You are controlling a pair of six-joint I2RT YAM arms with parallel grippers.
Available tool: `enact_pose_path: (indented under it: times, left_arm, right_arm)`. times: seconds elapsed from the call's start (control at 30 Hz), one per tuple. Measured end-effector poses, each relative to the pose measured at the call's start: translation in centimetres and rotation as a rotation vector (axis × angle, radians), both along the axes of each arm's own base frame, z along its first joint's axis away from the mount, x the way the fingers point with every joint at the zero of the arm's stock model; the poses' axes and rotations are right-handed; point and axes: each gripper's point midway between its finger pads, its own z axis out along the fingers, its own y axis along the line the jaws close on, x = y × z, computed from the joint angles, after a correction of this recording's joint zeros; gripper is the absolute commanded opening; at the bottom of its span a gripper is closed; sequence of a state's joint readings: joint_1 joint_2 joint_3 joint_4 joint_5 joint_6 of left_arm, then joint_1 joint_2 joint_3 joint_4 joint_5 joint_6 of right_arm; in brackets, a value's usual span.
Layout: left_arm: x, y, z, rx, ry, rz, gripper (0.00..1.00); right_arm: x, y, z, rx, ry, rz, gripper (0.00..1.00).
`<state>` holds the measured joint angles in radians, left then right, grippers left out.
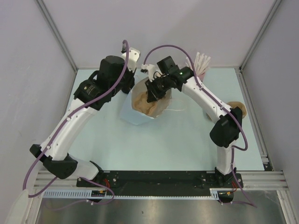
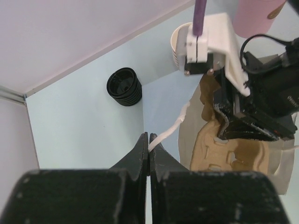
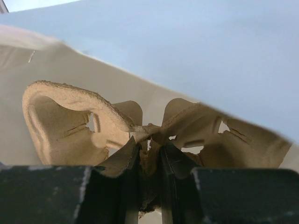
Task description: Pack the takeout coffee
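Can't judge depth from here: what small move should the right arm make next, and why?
Probably lower the right claw a little: it grips the cup carrier by its middle at the mouth of the white bag, while the left claw pinches the bag handle.

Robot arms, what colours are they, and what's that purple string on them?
Both the left arm and the right arm are white tubes with chunky black joints. The purple string is a cable looping along each one. The left claw and the right claw each have two flat black fingers. A tiny green light glows on the right arm.
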<state>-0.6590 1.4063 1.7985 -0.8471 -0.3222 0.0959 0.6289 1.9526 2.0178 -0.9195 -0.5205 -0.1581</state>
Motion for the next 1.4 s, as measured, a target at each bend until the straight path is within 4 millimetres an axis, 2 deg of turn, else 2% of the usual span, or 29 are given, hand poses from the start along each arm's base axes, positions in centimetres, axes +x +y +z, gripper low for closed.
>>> enact_pose_path:
  times: [0.23, 0.37, 0.5, 0.6, 0.7, 0.83, 0.97, 1.13, 1.27, 1.4]
  left_arm:
    - [0.1, 0.2, -0.2, 0.017, -0.002, -0.001, 0.00]
    - [-0.3, -0.1, -0.9, 0.025, 0.016, -0.026, 0.00]
    - [-1.2, -1.0, -1.1, 0.010, 0.039, -0.105, 0.00]
    - [-2.5, -1.7, -1.1, -0.011, 0.065, -0.171, 0.00]
    - [-3.8, -2.4, -0.9, -0.040, 0.089, -0.244, 0.00]
    - [-6.8, -4.5, 1.5, -0.129, 0.085, -0.407, 0.00]
    - [-8.2, -5.0, 3.0, -0.177, 0.085, -0.470, 0.00]
    - [-7.2, -4.7, 2.3, -0.208, 0.130, -0.450, 0.00]
    - [-4.8, -3.5, 1.0, -0.227, 0.176, -0.378, 0.00]
    - [-3.3, -2.2, -0.2, -0.234, 0.206, -0.319, 0.01]
  right_arm:
    - [-0.2, 0.8, -0.5, -0.023, -0.041, 0.023, 0.21]
    - [-0.2, 0.9, -2.0, -0.041, -0.060, 0.037, 0.21]
    - [-1.9, 1.0, -3.1, -0.071, -0.069, 0.070, 0.22]
    - [-4.1, 1.3, -1.6, -0.053, -0.107, 0.111, 0.22]
    - [-6.5, 1.0, 1.3, -0.014, -0.162, 0.136, 0.22]
    - [-8.9, -0.3, 4.0, 0.016, -0.217, 0.136, 0.22]
    - [-10.0, -0.7, 5.4, 0.049, -0.266, 0.141, 0.22]
    - [-9.7, -0.6, 4.6, 0.034, -0.274, 0.129, 0.22]
    - [-8.1, -0.6, 3.2, 0.004, -0.253, 0.100, 0.22]
    - [-6.6, -0.2, 1.7, -0.024, -0.230, 0.083, 0.22]
